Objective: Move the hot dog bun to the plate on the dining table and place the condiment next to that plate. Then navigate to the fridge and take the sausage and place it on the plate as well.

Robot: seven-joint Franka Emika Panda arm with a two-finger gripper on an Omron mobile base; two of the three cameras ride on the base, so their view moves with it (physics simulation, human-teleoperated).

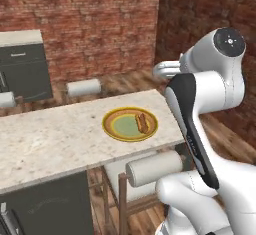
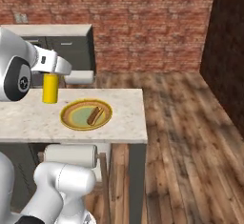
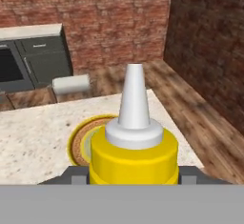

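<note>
The gripper [image 3: 134, 178] is closed around the condiment [image 3: 134, 144], a yellow squeeze bottle with a white pointed nozzle, held upright with its body filling the space between the dark fingers. In the right base view the bottle [image 2: 50, 88] appears above the dining table [image 2: 124, 123], to the left of the plate [image 2: 86, 114]; whether its base touches the stone top is hard to judge. The plate [image 1: 130, 124], yellow-rimmed with a pale green centre, lies near the table's end and holds the hot dog bun [image 1: 142, 123], lying flat inside it. The bun [image 2: 93, 116] rests right of the plate's centre.
</note>
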